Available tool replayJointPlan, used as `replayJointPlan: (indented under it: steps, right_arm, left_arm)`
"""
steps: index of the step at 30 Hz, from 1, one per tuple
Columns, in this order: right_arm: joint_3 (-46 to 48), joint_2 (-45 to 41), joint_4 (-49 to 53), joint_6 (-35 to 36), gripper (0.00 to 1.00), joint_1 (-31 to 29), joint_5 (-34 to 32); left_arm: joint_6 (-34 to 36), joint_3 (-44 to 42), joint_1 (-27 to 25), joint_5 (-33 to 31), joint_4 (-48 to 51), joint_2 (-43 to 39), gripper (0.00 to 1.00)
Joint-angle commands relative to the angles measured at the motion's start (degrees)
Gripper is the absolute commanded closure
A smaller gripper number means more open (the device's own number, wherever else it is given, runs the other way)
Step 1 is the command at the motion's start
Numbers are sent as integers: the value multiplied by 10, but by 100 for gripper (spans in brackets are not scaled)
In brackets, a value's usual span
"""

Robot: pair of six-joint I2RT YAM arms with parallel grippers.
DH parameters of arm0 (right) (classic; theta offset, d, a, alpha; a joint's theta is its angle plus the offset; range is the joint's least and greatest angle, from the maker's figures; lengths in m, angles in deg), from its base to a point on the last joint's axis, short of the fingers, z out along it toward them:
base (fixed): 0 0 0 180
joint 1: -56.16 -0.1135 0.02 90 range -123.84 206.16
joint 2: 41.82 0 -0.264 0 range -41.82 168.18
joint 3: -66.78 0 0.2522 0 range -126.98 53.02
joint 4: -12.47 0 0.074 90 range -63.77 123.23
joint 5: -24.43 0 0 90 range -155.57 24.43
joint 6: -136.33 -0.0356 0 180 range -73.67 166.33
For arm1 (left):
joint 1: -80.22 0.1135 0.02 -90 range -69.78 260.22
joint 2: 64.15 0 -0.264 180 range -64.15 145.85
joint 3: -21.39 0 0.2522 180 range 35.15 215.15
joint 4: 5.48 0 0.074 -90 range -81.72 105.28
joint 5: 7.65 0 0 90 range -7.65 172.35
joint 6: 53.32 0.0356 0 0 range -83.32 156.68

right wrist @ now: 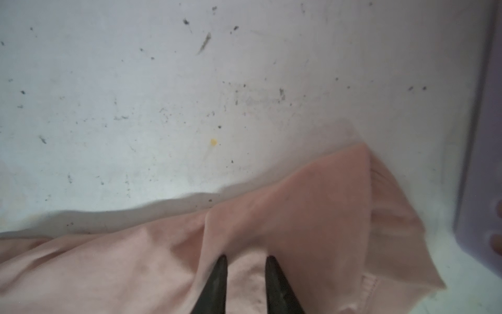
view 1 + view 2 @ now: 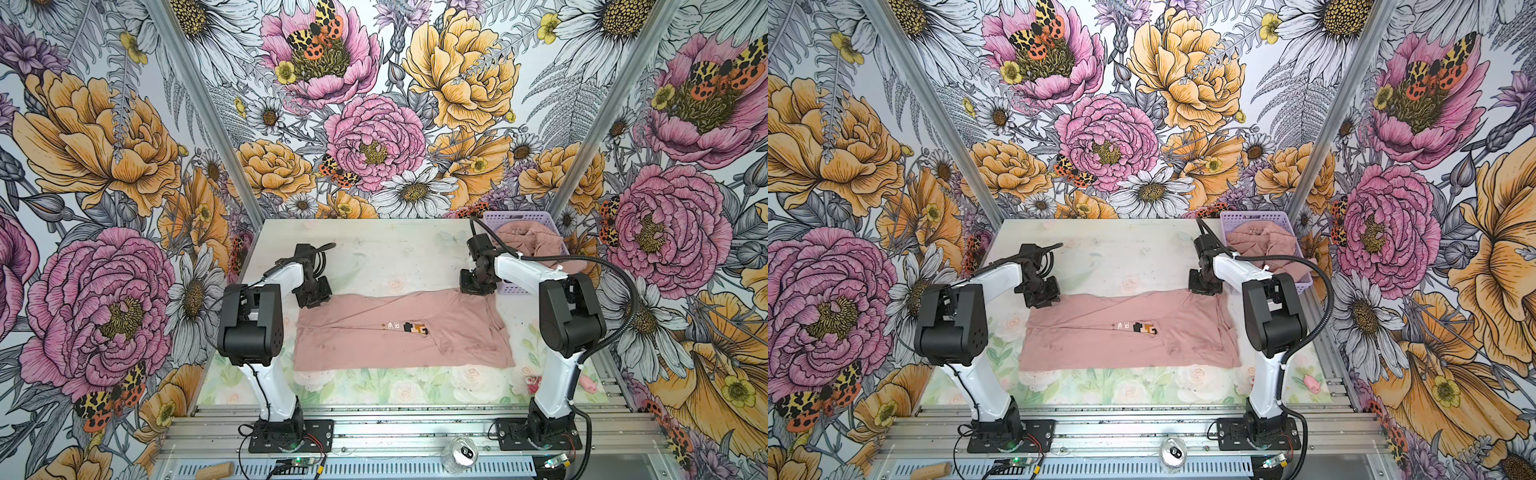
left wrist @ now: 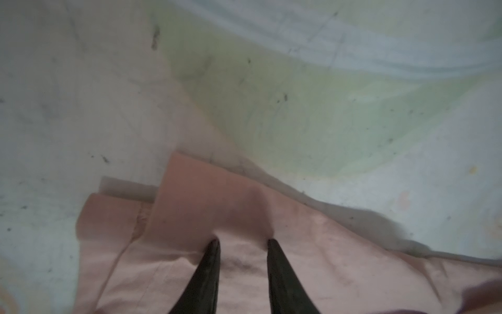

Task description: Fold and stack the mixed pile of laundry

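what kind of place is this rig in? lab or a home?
Likely a lab test booth, not a home: two arms bolted to aluminium rails, floral printed walls enclosing a small table.

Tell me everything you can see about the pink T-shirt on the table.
The T-shirt is dusty pink, thin soft knit, folded into a wrinkled rectangle lying flat on the table. A strip of pixel print and white letters shows at a fold. The left hand and right hand, jaws apart, meet its far corners.

Floral table (image 2: 374, 257) bears pink T-shirt (image 2: 374, 345), lavender basket (image 2: 515, 217).
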Motion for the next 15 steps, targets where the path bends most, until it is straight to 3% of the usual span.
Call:
replayJointPlan:
  steps: [1,8,15]
  right_arm:
    - [-18,20,-2,13,74,5,-31]
    - [-25,48,11,15,76,19,-93]
    - [-39,63,13,15,77,25,-109]
  left_arm:
    - [4,-25,32,-36,-5,10,72]
    - [1,-62,58,-60,-5,4,78]
    - [-8,-80,63,-74,-4,-3,80]
